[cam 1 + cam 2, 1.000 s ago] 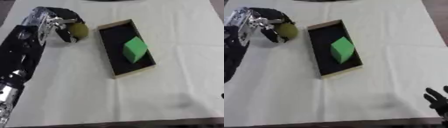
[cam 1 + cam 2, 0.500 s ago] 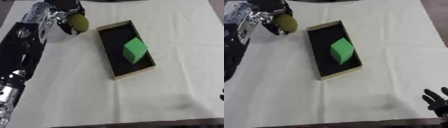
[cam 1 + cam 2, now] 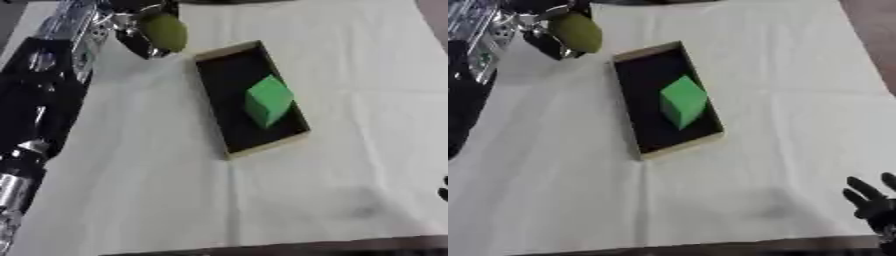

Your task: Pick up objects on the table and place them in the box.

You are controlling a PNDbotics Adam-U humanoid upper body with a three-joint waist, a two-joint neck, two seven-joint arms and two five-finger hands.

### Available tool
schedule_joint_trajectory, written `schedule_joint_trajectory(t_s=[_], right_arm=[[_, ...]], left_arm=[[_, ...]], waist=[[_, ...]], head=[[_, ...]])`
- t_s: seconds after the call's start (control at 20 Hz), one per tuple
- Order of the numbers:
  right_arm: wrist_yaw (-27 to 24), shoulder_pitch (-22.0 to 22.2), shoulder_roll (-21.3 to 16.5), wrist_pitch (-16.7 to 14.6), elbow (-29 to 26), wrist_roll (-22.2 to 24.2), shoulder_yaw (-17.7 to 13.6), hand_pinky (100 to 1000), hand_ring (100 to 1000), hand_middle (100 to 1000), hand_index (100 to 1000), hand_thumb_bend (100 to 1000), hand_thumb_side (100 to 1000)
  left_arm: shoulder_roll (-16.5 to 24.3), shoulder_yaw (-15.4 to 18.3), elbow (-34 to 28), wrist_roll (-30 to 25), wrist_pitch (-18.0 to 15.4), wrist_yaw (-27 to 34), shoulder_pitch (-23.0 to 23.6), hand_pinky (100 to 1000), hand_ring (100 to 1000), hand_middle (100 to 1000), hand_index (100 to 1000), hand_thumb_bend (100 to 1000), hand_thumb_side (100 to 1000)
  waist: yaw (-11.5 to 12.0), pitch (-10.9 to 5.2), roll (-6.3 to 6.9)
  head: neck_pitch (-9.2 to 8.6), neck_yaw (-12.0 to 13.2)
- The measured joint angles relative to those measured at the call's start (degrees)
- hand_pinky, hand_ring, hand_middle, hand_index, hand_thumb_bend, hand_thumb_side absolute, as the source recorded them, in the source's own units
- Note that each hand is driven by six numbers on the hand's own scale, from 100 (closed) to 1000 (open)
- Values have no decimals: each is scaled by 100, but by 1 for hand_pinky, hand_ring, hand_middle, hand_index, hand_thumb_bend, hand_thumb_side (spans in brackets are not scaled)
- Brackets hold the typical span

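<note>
Overhead, cream cloth (image 3: 350, 60) covering table, left hand (image 3: 140, 30) clutching olive ball (image 3: 166, 31), right hand (image 3: 872, 202) fingers spread.

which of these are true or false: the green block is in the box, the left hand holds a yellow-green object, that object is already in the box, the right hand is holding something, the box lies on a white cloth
1. The green block is in the box. True.
2. The left hand holds a yellow-green object. True.
3. That object is already in the box. False: it is in the hand, up beside the box's far left corner.
4. The right hand is holding something. False: it rests open and empty at the lower right corner, fingers up.
5. The box lies on a white cloth. True.
</note>
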Motion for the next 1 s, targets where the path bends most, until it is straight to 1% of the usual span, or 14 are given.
schedule_joint_trajectory(t_s=[0.1, 0.2, 0.4, 0.55, 0.6, 0.8, 1.0], right_arm=[[0, 0, 0, 0, 0, 0, 0, 1000, 1000, 614, 1000, 100, 470], [0, -2, 0, 0, 0, 0, 4, 1000, 1000, 613, 1000, 100, 470], [0, -6, 0, 0, 0, 0, 32, 1000, 1000, 613, 1000, 100, 470], [-1, -9, -1, 0, 0, 0, 35, 1000, 1000, 613, 1000, 100, 470], [-1, -9, -1, 0, 0, 0, 37, 1000, 1000, 613, 1000, 100, 470], [0, -11, -1, 0, 0, 0, 58, 1000, 1000, 612, 1000, 100, 470], [22, -12, -1, 0, 0, 0, 67, 1000, 1000, 611, 1000, 100, 470]], left_arm=[[-2, -108, -114, -133, -37, 146, 4, 517, 562, 463, 632, 301, 148], [-33, -181, -154, -247, -38, 215, 7, 519, 563, 464, 634, 278, 156], [-236, -236, -100, -345, 19, 181, 51, 519, 563, 463, 636, 241, 162], [-415, -239, 23, -322, 72, 48, 52, 518, 562, 463, 636, 227, 157], [-477, -239, 64, -298, 93, -5, 53, 516, 561, 462, 635, 204, 155], [-709, -237, 161, -168, 137, -132, 54, 516, 560, 461, 635, 186, 153], [-861, -238, 193, -102, 145, -218, 54, 517, 561, 462, 638, 215, 159]], waist=[[-2, 0, 0], [-3, -2, -1], [-24, -5, -4], [-41, -6, -9], [-49, -6, -11], [-60, -6, -10], [-77, -6, 13]], head=[[1, -8], [1, -8], [1, 0], [1, 13], [1, 15], [1, 19], [0, 23]])
